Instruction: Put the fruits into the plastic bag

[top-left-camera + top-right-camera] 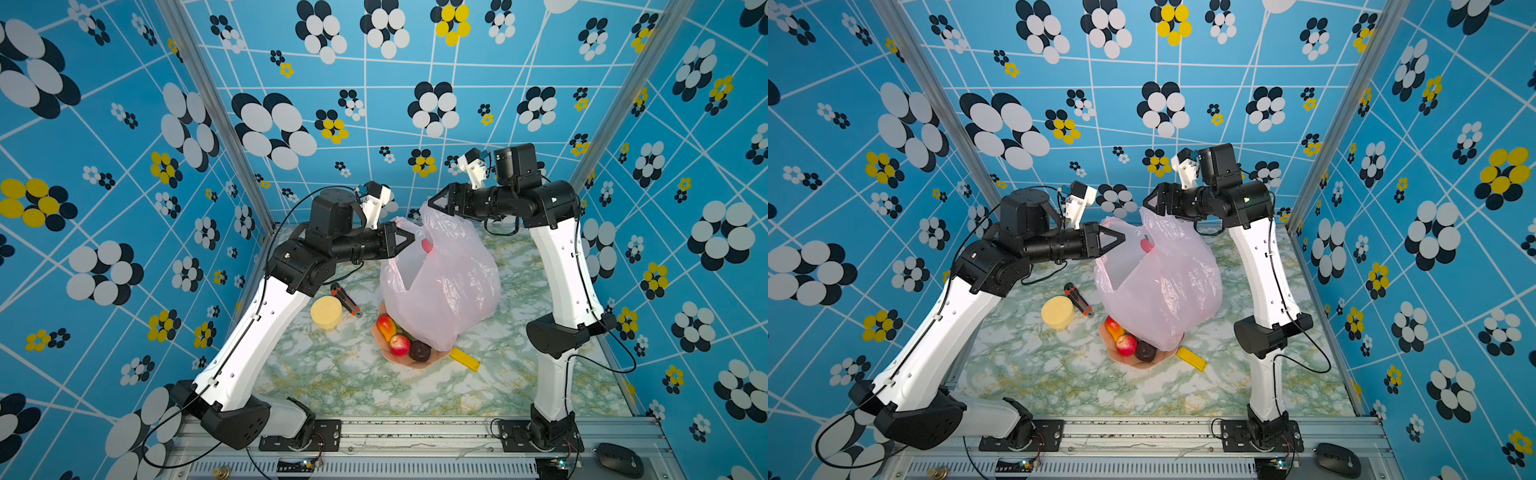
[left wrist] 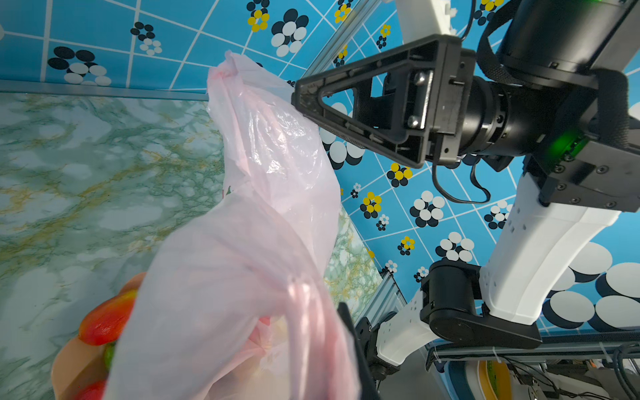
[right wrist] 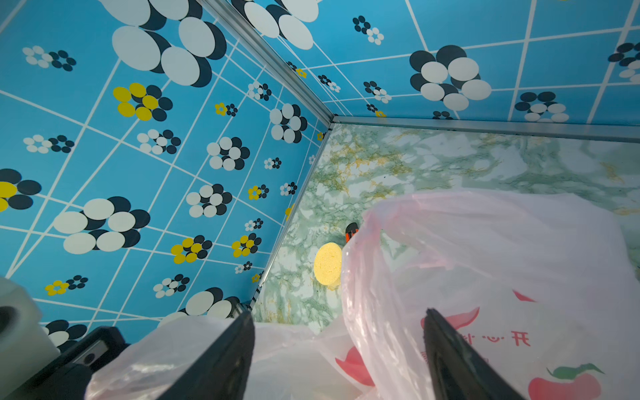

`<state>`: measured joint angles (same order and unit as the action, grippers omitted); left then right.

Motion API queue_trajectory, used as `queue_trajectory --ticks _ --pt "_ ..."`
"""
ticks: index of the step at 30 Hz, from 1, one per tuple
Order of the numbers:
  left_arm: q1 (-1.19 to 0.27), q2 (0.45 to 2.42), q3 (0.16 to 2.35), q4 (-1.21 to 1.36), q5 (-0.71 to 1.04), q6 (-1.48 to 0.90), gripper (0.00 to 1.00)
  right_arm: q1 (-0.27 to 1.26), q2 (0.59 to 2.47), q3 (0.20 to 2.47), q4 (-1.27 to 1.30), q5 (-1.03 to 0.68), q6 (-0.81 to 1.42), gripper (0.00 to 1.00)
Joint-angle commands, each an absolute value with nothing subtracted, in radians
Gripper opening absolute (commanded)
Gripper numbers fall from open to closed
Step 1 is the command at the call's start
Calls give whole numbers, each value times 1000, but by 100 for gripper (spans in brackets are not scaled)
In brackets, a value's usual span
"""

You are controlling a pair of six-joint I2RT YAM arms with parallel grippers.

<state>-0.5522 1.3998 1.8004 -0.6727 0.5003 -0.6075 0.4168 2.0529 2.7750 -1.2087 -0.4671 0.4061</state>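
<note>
The pale-pink plastic bag (image 1: 444, 282) (image 1: 1163, 291) hangs lifted over the table's middle, its bottom resting on the fruits. My left gripper (image 1: 410, 239) (image 2: 337, 308) is shut on a bunched handle of the bag (image 2: 242, 259). At the bag's top far edge, my right gripper (image 1: 431, 203) (image 3: 338, 313) stands open, with bag film (image 3: 485, 259) lying loose between its wide jaws. A red-yellow mango (image 1: 385, 326) (image 1: 1113, 328), a red apple (image 1: 400, 345) (image 1: 1126, 345) and a dark plum (image 1: 419, 351) (image 1: 1145, 351) lie on the salmon plate (image 1: 415, 365). The bag hides the plate's far part.
A pale yellow round lump (image 1: 326, 311) (image 3: 328, 266) and a black-orange box cutter (image 1: 345, 300) lie left of the bag. A flat yellow block (image 1: 465, 359) sticks out beside the plate. Blue patterned walls close in three sides; a metal rail runs along the front.
</note>
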Motion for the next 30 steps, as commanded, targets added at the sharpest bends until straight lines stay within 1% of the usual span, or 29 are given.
queue_trajectory --ticks 1,4,5,6,8,12,13,15,16,18,21,23,24,27,30 --pt "-559 1394 1836 -694 495 -578 0 417 2096 2766 -1173 -498 387 75" --pt "-558 1391 1845 -716 479 -571 0 417 2121 2764 -1158 -549 389 69" --pt "-558 1394 1854 -726 478 -569 0 417 2126 2764 -1150 -562 392 68" --pt "-558 1399 1862 -735 478 -568 0 417 2131 2764 -1143 -563 393 68" --pt "-557 1411 1880 -747 479 -570 0 417 2134 2763 -1118 -556 389 63" --pt "-556 1425 1893 -737 480 -582 0 422 2150 2757 -1067 -571 392 40" --pt "-558 1427 1894 -734 479 -583 0 422 2154 2757 -1060 -574 390 30" --pt "-556 1430 1900 -739 474 -582 0 423 2155 2757 -1052 -570 379 8" --pt "-555 1433 1904 -745 469 -578 0 422 2150 2757 -1040 -564 368 0" --pt "-546 1441 1912 -751 455 -573 0 421 2128 2755 -1002 -520 347 0" --pt "-494 1465 1947 -733 435 -603 0 411 2068 2737 -875 -431 320 0" --pt "-460 1497 2029 -727 380 -606 0 410 2019 2719 -743 -363 305 0" --pt "-448 1516 2078 -722 360 -608 0 407 2000 2710 -673 -355 308 0" --pt "-397 1590 2265 -676 364 -626 0 405 1962 2704 -402 -413 346 0" --pt "-370 1645 2445 -667 329 -575 0 402 1945 2704 -157 -510 389 0"
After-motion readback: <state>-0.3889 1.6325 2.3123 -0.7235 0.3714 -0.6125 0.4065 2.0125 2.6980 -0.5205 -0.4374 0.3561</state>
